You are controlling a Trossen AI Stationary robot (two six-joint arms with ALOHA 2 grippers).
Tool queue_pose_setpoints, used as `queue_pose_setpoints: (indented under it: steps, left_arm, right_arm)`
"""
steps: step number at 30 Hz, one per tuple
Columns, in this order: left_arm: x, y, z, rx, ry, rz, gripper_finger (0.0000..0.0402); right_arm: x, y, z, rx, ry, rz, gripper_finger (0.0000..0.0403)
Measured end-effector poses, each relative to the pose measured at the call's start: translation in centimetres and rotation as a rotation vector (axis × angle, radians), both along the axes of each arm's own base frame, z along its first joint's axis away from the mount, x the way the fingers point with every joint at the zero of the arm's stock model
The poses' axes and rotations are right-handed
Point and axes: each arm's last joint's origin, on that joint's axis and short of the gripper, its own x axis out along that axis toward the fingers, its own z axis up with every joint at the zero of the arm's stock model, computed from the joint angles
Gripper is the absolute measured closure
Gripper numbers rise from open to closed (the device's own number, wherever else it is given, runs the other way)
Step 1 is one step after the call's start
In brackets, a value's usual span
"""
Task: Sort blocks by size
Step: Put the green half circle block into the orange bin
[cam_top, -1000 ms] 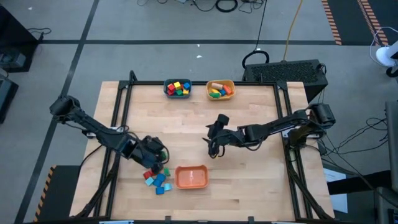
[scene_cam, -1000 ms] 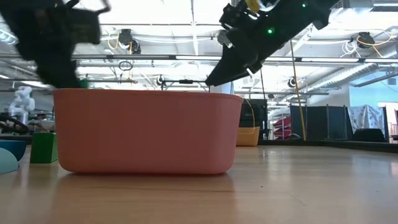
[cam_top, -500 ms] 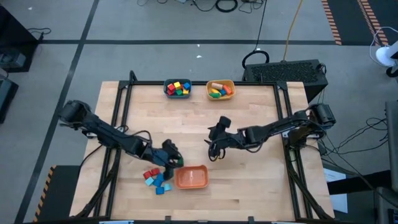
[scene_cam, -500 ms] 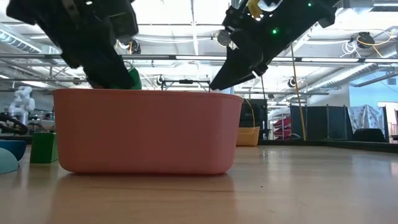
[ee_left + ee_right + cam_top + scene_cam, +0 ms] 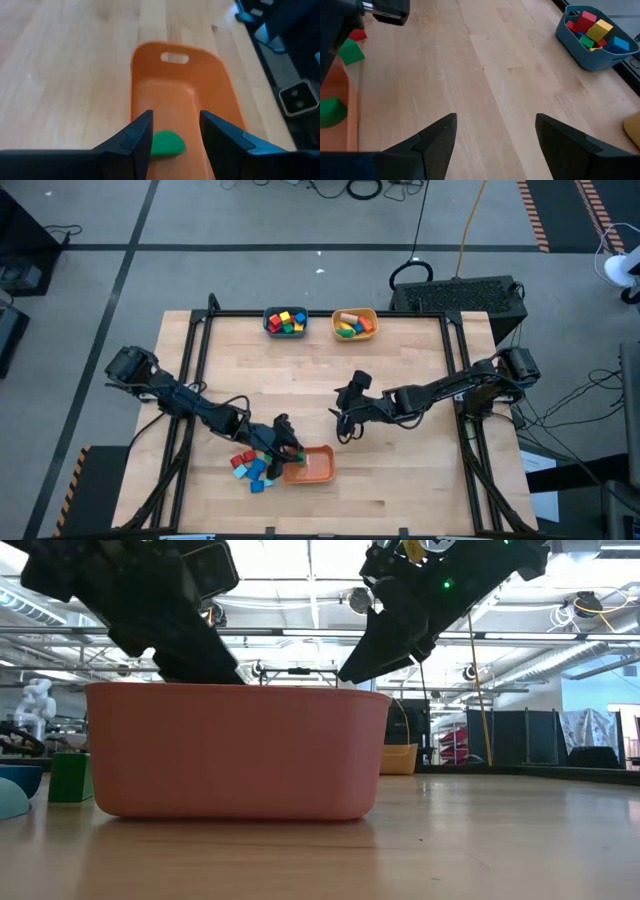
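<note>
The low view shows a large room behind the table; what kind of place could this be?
Probably a robotics lab or workshop. Behind the orange bowl the low view shows exposed ceiling pipes and strip lights, dark partition screens and a white humanoid robot. From above, cables lie on the grey floor.

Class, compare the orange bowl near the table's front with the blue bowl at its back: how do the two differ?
The orange plastic bowl sits at the table's front edge; the blue plastic bowl sits at the back. The orange bowl holds only one green piece; the blue bowl holds several mixed-colour blocks. Both are open-topped containers.
</note>
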Motion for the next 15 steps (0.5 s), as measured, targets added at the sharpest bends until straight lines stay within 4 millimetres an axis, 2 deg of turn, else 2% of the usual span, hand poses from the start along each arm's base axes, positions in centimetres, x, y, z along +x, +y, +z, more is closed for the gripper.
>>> queue_pose_setpoints:
  steps: [4,8,15]
  left_arm:
    - [-0.1,-0.4,0.0,0.01,-0.007,-0.025,0.0256]
    - [-0.7,-0.9,1.0,-0.009,-0.03,-0.067,0.0261]
    - [-3.3,-1.4,2.8,0.031,0.027,-0.041,0.0262]
  right_arm:
    - [0.0,0.2,0.0,0.005,-0.001,0.003,0.0147]
    - [-0.1,0.5,0.0,0.009,-0.002,0.009,0.0147]
    - [-0.1,0.5,0.0,0.027,-0.009,-0.001,0.0147]
